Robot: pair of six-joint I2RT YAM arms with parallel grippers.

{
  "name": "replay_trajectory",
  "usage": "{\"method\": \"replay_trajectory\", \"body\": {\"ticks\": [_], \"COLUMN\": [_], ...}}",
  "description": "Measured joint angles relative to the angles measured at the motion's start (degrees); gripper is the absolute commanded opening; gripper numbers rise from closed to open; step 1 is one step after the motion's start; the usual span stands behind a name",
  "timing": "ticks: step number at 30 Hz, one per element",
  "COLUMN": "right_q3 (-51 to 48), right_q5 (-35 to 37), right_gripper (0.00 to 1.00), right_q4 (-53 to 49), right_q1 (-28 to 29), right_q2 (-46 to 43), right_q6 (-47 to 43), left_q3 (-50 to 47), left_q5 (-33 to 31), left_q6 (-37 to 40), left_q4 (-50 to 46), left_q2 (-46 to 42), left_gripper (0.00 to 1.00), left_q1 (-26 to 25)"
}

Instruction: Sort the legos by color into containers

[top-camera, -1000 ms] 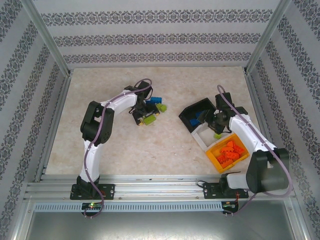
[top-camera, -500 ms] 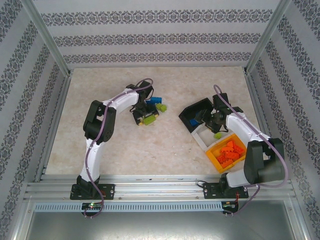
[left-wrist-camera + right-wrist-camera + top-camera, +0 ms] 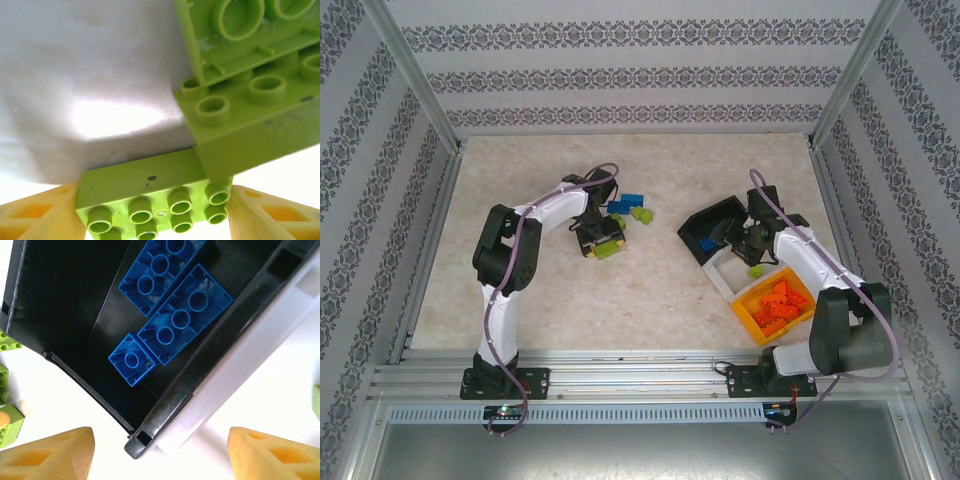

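On the bench (image 3: pixel 650 300), left of centre: left gripper (image 3: pixel 603 246) was closed against both ends of a lime green brick (image 3: pixel 150 195), which touched other green bricks (image 3: pixel 250 100).
Right gripper (image 3: pixel 161 440): jaws stood wide apart, empty, above the black bin's (image 3: pixel 60 315) near corner.
Black bin: held three blue bricks (image 3: pixel 182 315).
White bin (image 3: pixel 725 280): sat between black bin and orange bin (image 3: pixel 748 325), right side.
Orange bin: nearest, held orange-red bricks (image 3: pixel 778 300).

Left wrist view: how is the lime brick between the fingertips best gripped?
Take the lime brick by its flat short ends, from the studded side, probably: the left gripper flanks them, while another lime brick crowds its far long side.
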Motion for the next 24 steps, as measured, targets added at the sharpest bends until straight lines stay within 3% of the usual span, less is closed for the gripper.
{"method": "replay_trajectory", "body": {"ticks": [6,12,19,24], "right_q3": [1.6,2.2,2.9,7.7], "right_q5": [1.7,4.5,0.4,-0.3], "right_gripper": [0.71,0.71,0.71,0.72], "right_q4": [-4.4,-10.2,-4.5,-5.7], "right_q1": [0.0,-2.4,-2.5,-2.5], "right_q2": [-4.2,-13.7,-31.8,-35.7], "right_q6": [-1.2,-1.3,1.8,1.7], "left_q3": [-2.6,0.3,12.1,25.0], "left_q5": [4.2,12.1,21.9,25.9], "left_q6": [1.5,2.6,0.5,-1.5], "left_q4": [4.0,11.6,21.3,23.8], "left_q2": [-6.8,-7.4,2.4,12.2], "left_gripper": [0.70,0.70,0.70,0.70], "left_q1": [-1.0,-6.7,-13.0,-17.4]}}
